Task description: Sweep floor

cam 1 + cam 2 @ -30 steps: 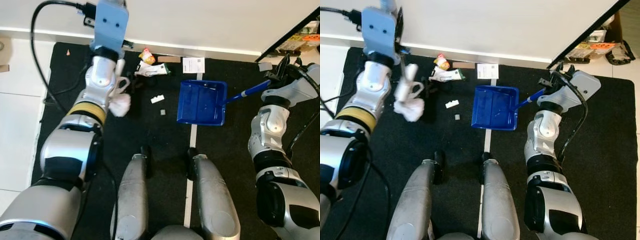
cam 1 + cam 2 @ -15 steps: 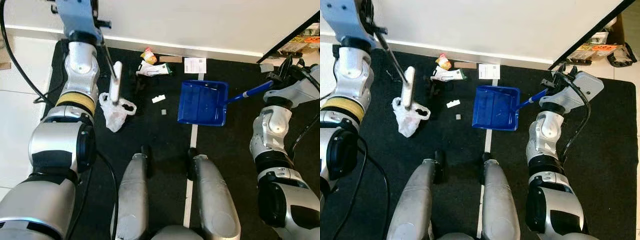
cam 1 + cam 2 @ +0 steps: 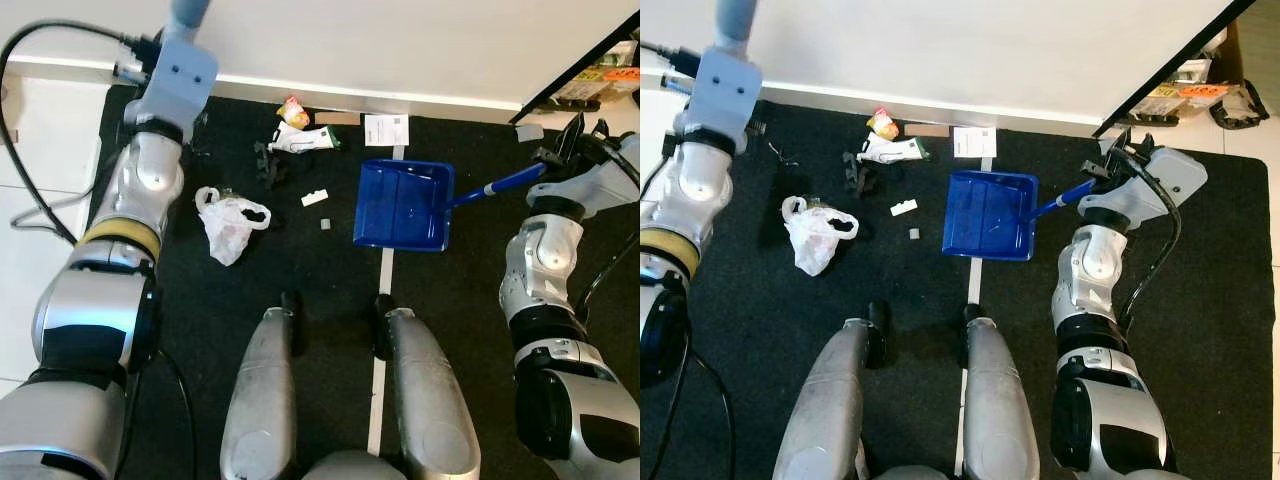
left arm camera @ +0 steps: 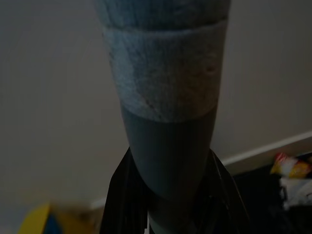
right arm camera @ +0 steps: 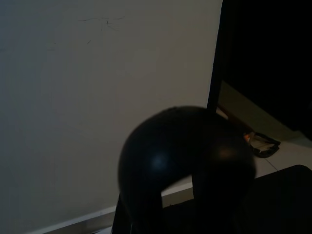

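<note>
My left gripper (image 4: 168, 207) is shut on the grey broom handle (image 4: 165, 97), up by the wall at the far left; the handle (image 3: 188, 12) runs out of the top of the head view. A blue dustpan (image 3: 403, 205) lies flat on the black mat (image 3: 460, 330), and my right gripper (image 3: 566, 150) is shut on the end of its blue handle (image 3: 495, 186). A crumpled white plastic bag (image 3: 228, 222) lies left of the pan. A snack packet (image 3: 293, 110), a white wrapper (image 3: 305, 140), black bits (image 3: 265, 160) and two small scraps (image 3: 315, 198) lie between bag and pan.
A white wall with a baseboard (image 3: 440, 100) borders the mat at the back. A paper card (image 3: 386, 129) and a cardboard strip (image 3: 337, 118) lie beside it. White tiles (image 3: 30, 200) and a black cable (image 3: 40, 215) are at the left. My legs (image 3: 340, 400) stand near the mat's front.
My left arm has swung out to the left, and the broom head has lifted off the plastic bag and out of sight. The bag has shifted toward my legs; the dustpan and right arm stay put.
</note>
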{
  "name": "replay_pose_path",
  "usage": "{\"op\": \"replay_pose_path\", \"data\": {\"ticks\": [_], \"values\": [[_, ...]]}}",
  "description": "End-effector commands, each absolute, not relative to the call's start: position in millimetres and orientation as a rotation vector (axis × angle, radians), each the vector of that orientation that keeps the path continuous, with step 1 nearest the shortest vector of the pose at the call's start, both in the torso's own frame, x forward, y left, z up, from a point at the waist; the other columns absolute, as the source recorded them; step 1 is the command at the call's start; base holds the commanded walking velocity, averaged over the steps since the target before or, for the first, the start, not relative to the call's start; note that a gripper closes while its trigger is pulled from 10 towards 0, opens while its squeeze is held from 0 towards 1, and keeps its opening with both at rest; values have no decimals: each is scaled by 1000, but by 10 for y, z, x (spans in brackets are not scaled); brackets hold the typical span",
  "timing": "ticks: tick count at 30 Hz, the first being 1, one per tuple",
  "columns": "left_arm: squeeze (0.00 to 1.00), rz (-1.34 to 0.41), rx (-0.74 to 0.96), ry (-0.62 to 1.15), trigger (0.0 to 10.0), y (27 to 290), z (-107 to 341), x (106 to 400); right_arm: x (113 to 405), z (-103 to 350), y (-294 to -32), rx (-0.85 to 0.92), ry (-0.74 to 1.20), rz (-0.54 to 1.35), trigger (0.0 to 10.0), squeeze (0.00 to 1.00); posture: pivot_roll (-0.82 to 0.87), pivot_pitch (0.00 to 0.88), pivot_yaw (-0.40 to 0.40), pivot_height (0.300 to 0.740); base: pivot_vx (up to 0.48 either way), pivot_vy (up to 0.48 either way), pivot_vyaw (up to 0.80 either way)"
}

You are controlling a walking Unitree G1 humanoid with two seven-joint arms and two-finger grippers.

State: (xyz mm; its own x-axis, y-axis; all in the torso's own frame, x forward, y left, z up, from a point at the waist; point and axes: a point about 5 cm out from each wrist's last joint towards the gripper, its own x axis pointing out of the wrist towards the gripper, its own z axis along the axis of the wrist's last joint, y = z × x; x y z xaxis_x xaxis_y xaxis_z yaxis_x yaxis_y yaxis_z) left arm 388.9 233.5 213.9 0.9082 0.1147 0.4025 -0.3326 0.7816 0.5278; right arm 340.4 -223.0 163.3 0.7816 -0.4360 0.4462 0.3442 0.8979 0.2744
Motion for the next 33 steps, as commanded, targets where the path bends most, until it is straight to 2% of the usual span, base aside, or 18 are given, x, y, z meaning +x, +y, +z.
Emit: {"op": "replay_pose_path", "data": {"ticks": [1,2,3,8,12,17,19,22,23,26,28,29,32,33], "values": [[0,340,528,-316,10000,2357,1967,3848,3346,1424,-2232,182,-439,-434,10000,0,-87,536,-12,731,0,0,0],[0,340,528,-316,10000,2357,1967,3848,3346,1424,-2232,182,-439,-434,10000,0,-87,536,-12,731,0,0,0],[0,382,427,-304,10000,2323,1902,3837,3340,1426,-2224,180,-442,-431,10000,0,-92,540,-14,731,0,0,0],[0,421,334,-280,10000,2250,1829,3838,3325,1435,-2209,179,-451,-429,10000,0,-109,542,-10,731,0,0,0],[0,414,160,-268,10000,2058,1808,3877,3306,1452,-2217,179,-464,-429,10000,0,-110,538,-5,731,0,0,0],[0,359,64,-264,10000,1818,1846,3935,3305,1466,-2212,181,-470,-430,10000,0,-113,541,0,731,0,0,0],[0,310,7,-266,10000,1663,1881,3964,3301,1464,-2217,182,-470,-431,10000,0,-103,539,1,731,0,0,0],[0,127,-131,-287,10000,1021,2011,3996,3283,1428,-2221,186,-460,-438,10000,0,-85,531,4,731,0,0,0],[0,127,-131,-287,10000,1021,2011,3996,3283,1428,-2221,186,-460,-438,10000,0,-85,531,4,731,0,0,0],[0,24,-232,-327,10000,588,2185,3959,3285,1421,-2201,192,-456,-440,10000,0,-82,527,3,731,0,0,0],[0,24,-232,-327,10000,588,2185,3959,3285,1421,-2201,192,-456,-440,10000,0,-82,527,3,731,0,0,0],[0,-33,-335,-353,10000,339,2350,3926,3298,1426,-2182,197,-453,-438,10000,0,-80,522,5,731,0,0,0],[0,-57,-375,-363,10000,255,2420,3912,3305,1427,-2176,199,-452,-437,10000,0,-78,522,6,731,0,0,0],[0,-107,-432,-389,10000,143,2559,3895,3322,1432,-2175,202,-449,-436,10000,0,-65,514,10,731,0,0,0]]}}
